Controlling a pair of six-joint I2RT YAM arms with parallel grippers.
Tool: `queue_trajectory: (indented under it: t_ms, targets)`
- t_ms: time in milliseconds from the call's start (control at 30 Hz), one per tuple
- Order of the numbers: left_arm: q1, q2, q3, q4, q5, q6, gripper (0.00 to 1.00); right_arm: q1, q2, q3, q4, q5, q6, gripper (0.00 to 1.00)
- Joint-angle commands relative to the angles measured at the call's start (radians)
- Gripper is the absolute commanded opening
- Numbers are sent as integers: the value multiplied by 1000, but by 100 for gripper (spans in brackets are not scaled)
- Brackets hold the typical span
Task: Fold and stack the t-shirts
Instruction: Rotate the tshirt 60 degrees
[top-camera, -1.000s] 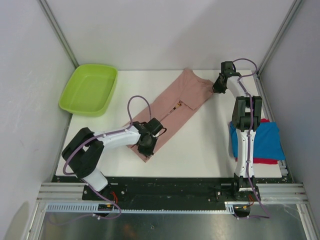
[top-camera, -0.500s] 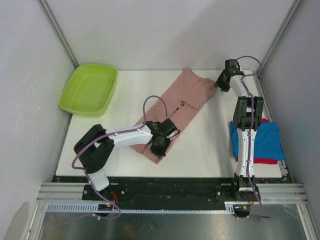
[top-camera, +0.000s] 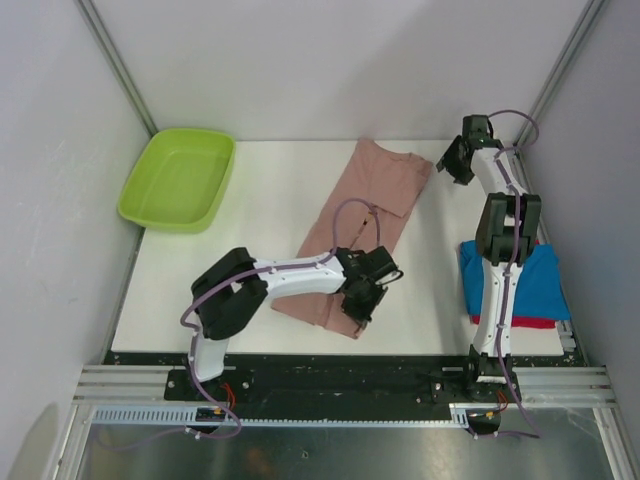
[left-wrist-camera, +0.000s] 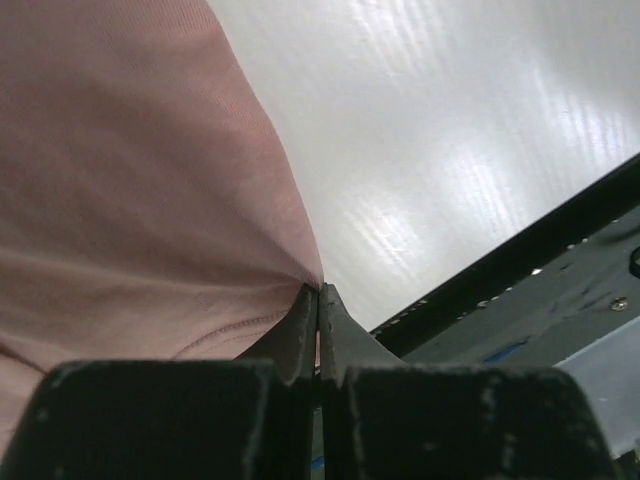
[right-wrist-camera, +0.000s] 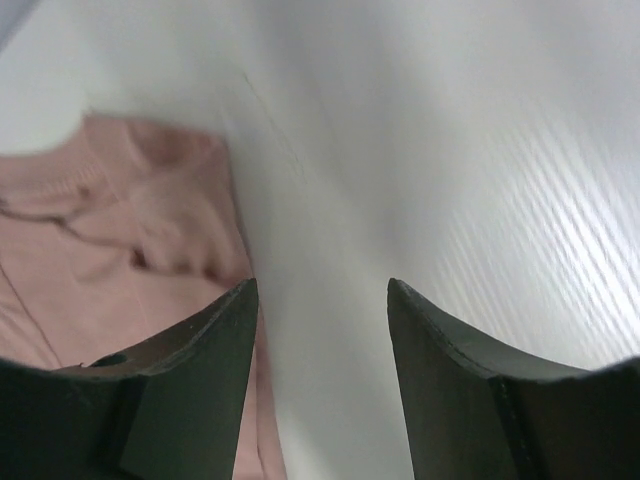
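The dusty pink t-shirt lies folded lengthwise on the white table, running from the back middle down toward the front edge. My left gripper is at the shirt's near right corner. In the left wrist view this gripper is shut on the hem of the pink cloth. My right gripper hovers at the back right, just right of the shirt's sleeve. It stands open over bare table, with the pink sleeve to its left. A folded blue t-shirt lies on a red one at the right edge.
A lime-green tub stands at the back left corner of the table. Metal frame posts rise at both back corners. The black rail of the table's front edge lies close to my left gripper.
My left gripper shut on the shirt's near end and dragged it rightward, so the shirt lies straighter. My right gripper opened, let go of the sleeve and drew off to the right.
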Motion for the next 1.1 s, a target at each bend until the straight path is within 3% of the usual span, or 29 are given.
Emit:
queue_trajectory:
  t_ms: [0,67,233,333,567,733,867,1067]
  targets:
    - [-41,32,63,4,53,-76,0,6,-230,-191,-5,-42,31,59]
    - [-45,17,65,4,48,-81,4,9,-322,-328,21,-62,39,59]
    - [-38,-128,20,1,2,-95,42,39,-581,-650,53,-111,66,59]
    - [-19,-258,-58,1,-16,-121,51,79,-725,-814,35,-132,99,59]
    - [120,-595,-301,1,-90,-179,51,330,-1111,-1197,11,-81,285,56]
    - [291,-754,-442,2,-132,-183,44,636,-1261,-1361,-16,18,512,42]
    - [326,-768,-461,25,-58,-134,38,839,-1305,-1402,-56,128,672,40]
    - [236,-679,-458,51,-18,-92,33,961,-1310,-1428,-84,207,794,39]
